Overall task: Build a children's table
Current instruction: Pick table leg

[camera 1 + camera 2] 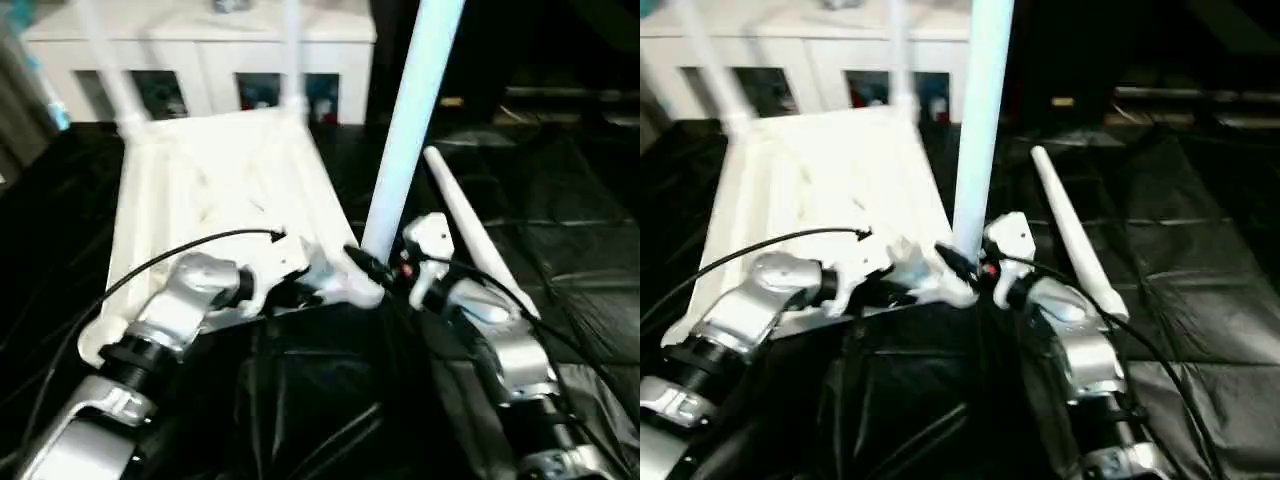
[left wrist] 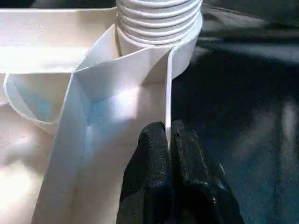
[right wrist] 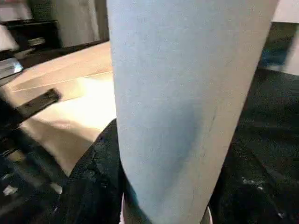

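The children's table lies upside down on the black cloth, its ribbed white top (image 1: pixel 220 180) facing up. Two white legs (image 1: pixel 292 50) rise from its far corners. A third leg (image 1: pixel 410 120) stands upright at the near right corner socket (image 2: pixel 154 28), where its threaded end shows. My right gripper (image 1: pixel 375 265) is shut on this leg low down, black fingers (image 3: pixel 93 177) on either side of the tube. My left gripper (image 2: pixel 169 140) is shut on a thin white rib of the top, right beside that socket. Another leg (image 1: pixel 475 235) lies loose on the cloth to the right.
A black cloth (image 1: pixel 570 230) covers the big work table all around the white top. A white glass-door cabinet (image 1: pixel 200 60) stands behind the far edge. A black cable (image 1: pixel 190 248) arcs over my left forearm.
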You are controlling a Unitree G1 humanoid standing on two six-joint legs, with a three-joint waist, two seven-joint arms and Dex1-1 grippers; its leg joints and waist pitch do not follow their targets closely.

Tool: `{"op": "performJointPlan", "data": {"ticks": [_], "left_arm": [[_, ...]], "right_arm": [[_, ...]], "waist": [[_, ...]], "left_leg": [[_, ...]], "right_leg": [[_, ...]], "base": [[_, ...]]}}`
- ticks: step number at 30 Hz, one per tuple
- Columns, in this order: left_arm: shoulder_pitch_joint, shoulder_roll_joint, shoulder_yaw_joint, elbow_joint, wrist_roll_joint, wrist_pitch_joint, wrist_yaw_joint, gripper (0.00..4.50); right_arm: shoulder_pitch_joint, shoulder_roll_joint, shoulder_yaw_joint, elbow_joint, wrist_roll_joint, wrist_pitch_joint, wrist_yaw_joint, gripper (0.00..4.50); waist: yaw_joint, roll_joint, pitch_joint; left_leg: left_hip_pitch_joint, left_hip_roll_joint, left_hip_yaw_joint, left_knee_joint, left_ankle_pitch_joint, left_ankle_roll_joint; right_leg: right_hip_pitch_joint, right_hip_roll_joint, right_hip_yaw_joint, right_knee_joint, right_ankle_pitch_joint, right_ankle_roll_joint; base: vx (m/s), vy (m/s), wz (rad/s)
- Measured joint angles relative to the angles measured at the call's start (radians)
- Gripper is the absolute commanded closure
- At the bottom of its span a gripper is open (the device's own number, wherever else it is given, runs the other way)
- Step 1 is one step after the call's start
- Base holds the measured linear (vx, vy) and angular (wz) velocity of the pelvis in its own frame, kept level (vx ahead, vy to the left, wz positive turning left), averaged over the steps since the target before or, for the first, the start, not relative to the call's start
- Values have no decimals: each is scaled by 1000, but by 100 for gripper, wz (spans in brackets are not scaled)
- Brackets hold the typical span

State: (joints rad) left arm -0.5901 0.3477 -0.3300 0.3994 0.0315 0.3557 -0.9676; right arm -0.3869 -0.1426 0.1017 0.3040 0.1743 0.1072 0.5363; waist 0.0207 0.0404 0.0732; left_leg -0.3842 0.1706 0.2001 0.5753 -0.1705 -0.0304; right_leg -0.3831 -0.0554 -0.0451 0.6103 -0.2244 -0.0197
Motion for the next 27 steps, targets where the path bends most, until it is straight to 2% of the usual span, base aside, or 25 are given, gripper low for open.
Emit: {"op": "performJointPlan", "data": {"ticks": [4,9,24,26,27], "left_arm": [[1,-72,12,-60,32,132,126,450],[8,-108,8,-120,45,227,209,450],[19,-96,2,-170,56,278,220,450],[22,-92,2,-175,54,278,218,450],[26,-87,0,-182,52,275,216,450]], "right_arm": [[-61,49,-18,68,-34,12,-158,261],[-95,78,-22,84,-68,34,-238,261],[-110,82,-16,93,-81,40,-216,261],[-110,81,-22,93,-69,41,-202,205],[-111,81,-27,93,-58,43,-189,205]], "waist": [[-17,3,2],[-19,5,3],[-30,5,4],[-30,5,4],[-30,5,4]], "left_leg": [[0,0,0,-1,0,0],[1,0,0,-5,0,0],[1,0,0,-6,0,-1],[1,0,0,-6,0,0],[0,1,0,-6,0,0]], "right_leg": [[-1,0,0,0,0,0],[-2,0,-1,-1,0,0],[-2,0,-2,-1,0,0],[-3,0,-2,-1,0,0],[-3,0,-2,-1,0,0]], "base": [[0,0,0],[0,0,0],[0,0,0],[0,0,0],[0,0,0]]}}
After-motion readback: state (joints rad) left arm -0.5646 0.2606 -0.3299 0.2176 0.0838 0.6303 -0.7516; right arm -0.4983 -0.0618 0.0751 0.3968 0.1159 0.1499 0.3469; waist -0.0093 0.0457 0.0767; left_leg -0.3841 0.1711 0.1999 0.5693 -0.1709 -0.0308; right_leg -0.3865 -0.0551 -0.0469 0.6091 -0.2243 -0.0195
